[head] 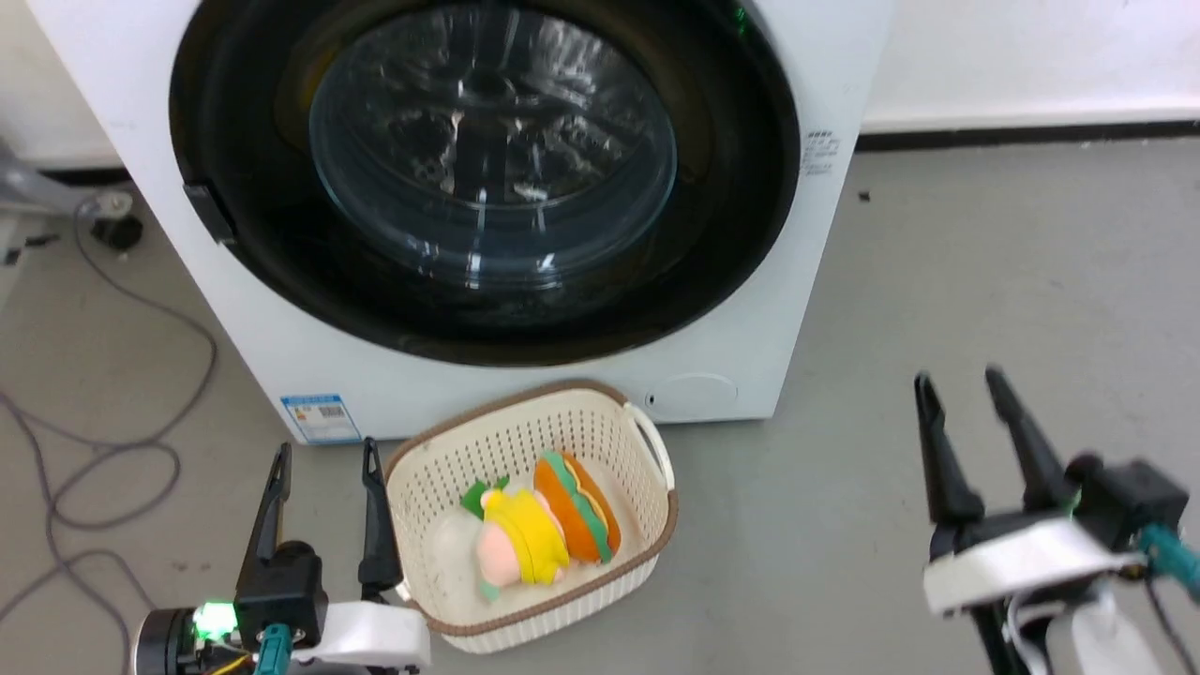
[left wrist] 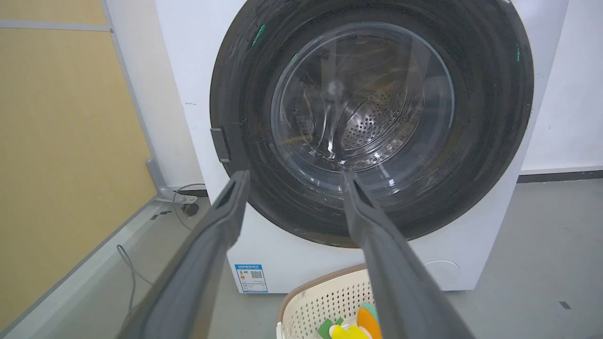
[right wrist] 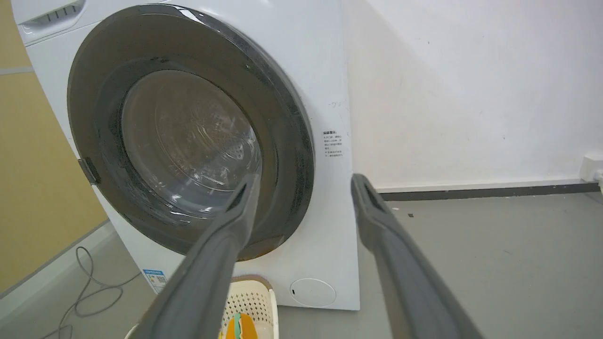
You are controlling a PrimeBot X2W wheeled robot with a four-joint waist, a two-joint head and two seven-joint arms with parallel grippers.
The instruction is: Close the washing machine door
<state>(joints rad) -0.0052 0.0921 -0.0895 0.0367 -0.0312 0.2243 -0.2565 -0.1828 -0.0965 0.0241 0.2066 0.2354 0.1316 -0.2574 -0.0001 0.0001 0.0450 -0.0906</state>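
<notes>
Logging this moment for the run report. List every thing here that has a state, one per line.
large round black-rimmed glass washing machine door: shut against the front.
big white front-loading washing machine: closed.
cream perforated plastic basket: upright on floor, holding colourful plush toys.
left end effector: open, empty.
right end effector: open, empty.

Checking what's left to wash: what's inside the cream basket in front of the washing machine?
The basket holds an orange burger plush and a yellow-and-pink plush, side by side. Whatever lies under them is hidden.
</notes>
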